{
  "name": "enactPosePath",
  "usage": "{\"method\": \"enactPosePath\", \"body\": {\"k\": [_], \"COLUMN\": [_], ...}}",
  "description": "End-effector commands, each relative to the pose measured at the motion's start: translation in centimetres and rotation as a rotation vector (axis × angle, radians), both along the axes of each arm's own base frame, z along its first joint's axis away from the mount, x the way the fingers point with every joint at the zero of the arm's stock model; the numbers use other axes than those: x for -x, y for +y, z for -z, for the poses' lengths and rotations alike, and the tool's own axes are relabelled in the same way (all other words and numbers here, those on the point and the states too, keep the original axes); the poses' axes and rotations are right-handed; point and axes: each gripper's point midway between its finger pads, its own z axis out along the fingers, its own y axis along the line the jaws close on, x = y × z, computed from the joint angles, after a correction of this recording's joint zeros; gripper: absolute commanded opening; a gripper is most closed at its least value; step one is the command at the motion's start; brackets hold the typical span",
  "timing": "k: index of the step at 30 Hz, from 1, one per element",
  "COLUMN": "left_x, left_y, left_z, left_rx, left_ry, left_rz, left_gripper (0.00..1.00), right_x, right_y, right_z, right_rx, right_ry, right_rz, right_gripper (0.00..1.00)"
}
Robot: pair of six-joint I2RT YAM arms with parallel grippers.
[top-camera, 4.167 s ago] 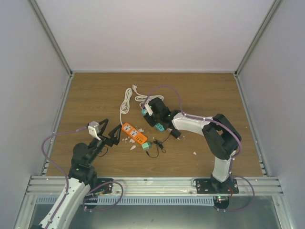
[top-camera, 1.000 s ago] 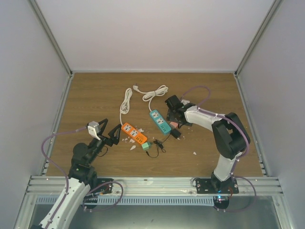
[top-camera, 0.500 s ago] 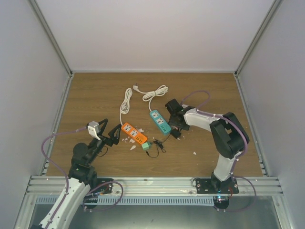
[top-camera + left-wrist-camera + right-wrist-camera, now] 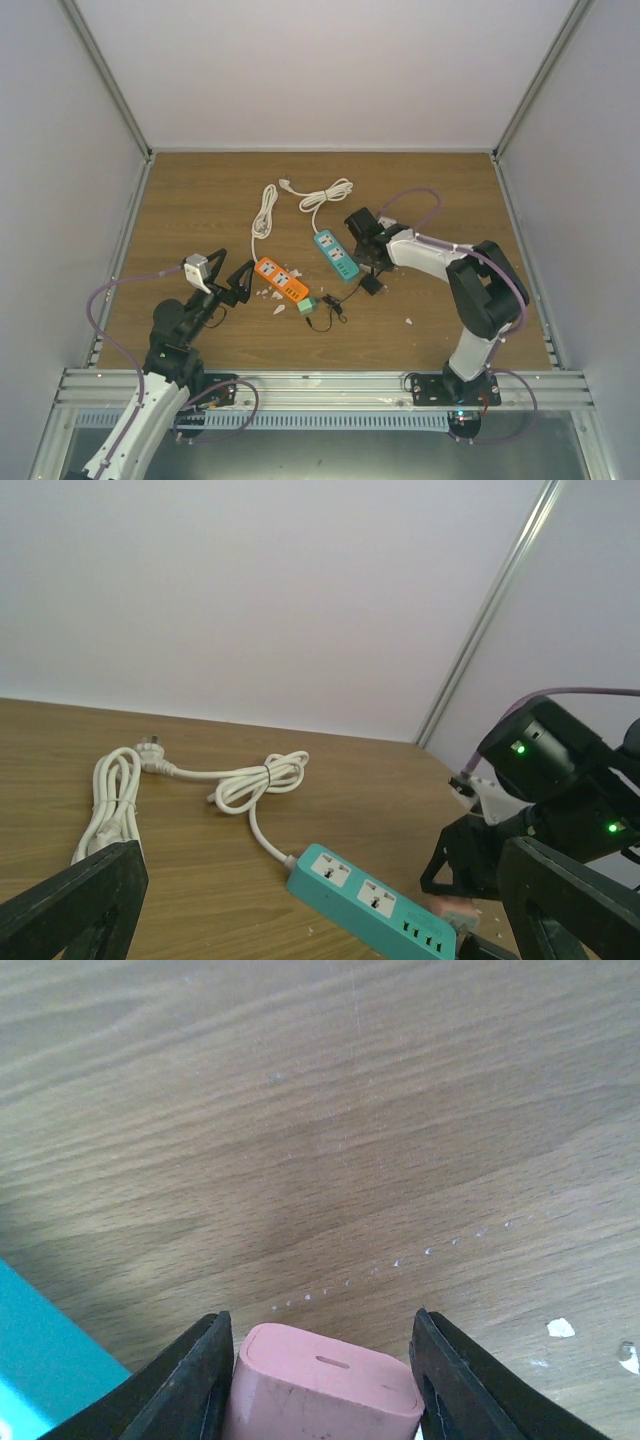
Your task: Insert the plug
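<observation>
Well, the right gripper [image 4: 320, 1332] sets its fingers close against both sides of a rounded pink plastic block [image 4: 325, 1385] with a slot in its end (most likely the plug wanted). Whether they pinch it I cannot tell. The small black boxy plug [image 4: 372, 285] lies loose near the middle of the wooden table [image 4: 200, 200], just on the near side of that gripper, by the near end of the teal power strip [image 4: 337, 255]. The left gripper [image 4: 320, 890] hangs wide, holding nothing. The likely mishap is a crooked grip on the pink block. The block's lower part is cut off, and the black plug's pins are too small to make out.
</observation>
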Motion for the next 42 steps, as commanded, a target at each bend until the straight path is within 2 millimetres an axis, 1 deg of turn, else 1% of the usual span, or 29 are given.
{"method": "enactPosePath", "body": {"k": [1,2,3,4,7,9,10,12,15,17,19,20,21,23,25,28,30,32,36,37,40,42], "left_x": [0.1,0.1,0.0,0.0,0.1,0.1,0.1,0.0,0.1,0.1,0.1,0.1,0.2,0.5,1.0,1.6,1.9,1.9,1.9,2.0,2.5,2.8], "left_y": [0.1,0.1,0.1,0.1,0.1,0.1,0.1,0.1,0.0,-0.2,-0.4,-0.6,-0.8,-1.6,-2.7,-4.1,-5.0,-5.7,-7.6,-8.1,-9.2,-9.7], "left_z": [-0.2,-0.2,-0.2,-0.1,-0.2,-0.2,-0.2,-0.2,-0.1,-0.2,-0.2,-0.2,-0.2,-0.4,-0.5,-0.7,-0.7,-0.6,0.2,0.2,0.2,0.2], "left_rx": [0.012,0.012,0.012,0.013,0.013,0.014,0.013,0.013,0.012,0.010,0.007,0.006,0.003,0.002,0.007,0.021,0.034,0.034,0.030,0.027,0.020,0.015], "left_ry": [-0.021,-0.023,-0.022,-0.020,-0.020,-0.021,-0.021,-0.020,-0.018,-0.022,-0.017,-0.015,-0.012,-0.015,-0.010,-0.001,0.023,0.060,0.138,0.150,0.169,0.180], "left_rz": [-0.006,-0.006,-0.007,-0.007,-0.006,-0.006,-0.006,-0.005,0.001,0.012,0.024,0.033,0.048,0.102,0.172,0.278,0.339,0.386,0.490,0.520,0.589,0.616], "left_gripper": [0.99,0.99,0.99,0.99,0.99,0.99,0.99,0.99,0.99,0.99,0.99,0.99,0.99,0.99,0.99,0.99,0.99,0.99,0.99,0.99,0.99,0.99], "right_x": [-1.0,-1.3,-1.5,-1.7,-1.9,-2.0,-2.0,-2.1,-1.9,-1.7,-1.2,-0.8,-0.2,1.0,2.2,4.0,5.5,7.3,11.2,12.4,14.6,15.6], "right_y": [-0.3,-0.5,-0.6,-0.9,-1.3,-1.2,-1.1,-1.1,-1.0,-0.3,1.0,2.0,2.9,4.7,6.0,7.3,8.1,9.2,11.3,11.9,12.6,12.7], "right_z": [-3.0,-3.4,-3.8,-4.1,-4.8,-5.3,-5.5,-6.1,-7.0,-7.8,-8.9,-9.7,-10.2,-12.1,-13.8,-15.0,-15.4,-15.2,-14.2,-13.9,-14.0,-14.3], "right_rx": [0.028,0.039,0.045,0.053,0.065,0.067,0.070,0.079,0.078,0.049,0.007,-0.011,-0.029,-0.064,-0.081,-0.079,-0.052,-0.010,0.099,0.116,0.143,0.155], "right_ry": [-0.102,-0.116,-0.129,-0.139,-0.158,-0.180,-0.189,-0.214,-0.247,-0.276,-0.308,-0.331,-0.349,-0.413,-0.467,-0.510,-0.531,-0.535,-0.506,-0.497,-0.490,-0.495], "right_rz": [-0.056,-0.069,-0.084,-0.091,-0.127,-0.164,-0.187,-0.209,-0.252,-0.314,-0.399,-0.467,-0.521,-0.613,-0.680,-0.741,-0.766,-0.817,-0.926,-0.962,-1.005,-1.019], "right_gripper": [0.24,0.14,0.07,0.03,0.03,0.03,0.04,0.09,0.09,0.09,0.08,0.03,0.02,0.01,0.00,0.00,0.00,0.00,0.00,0.00,0.01,0.00]}}
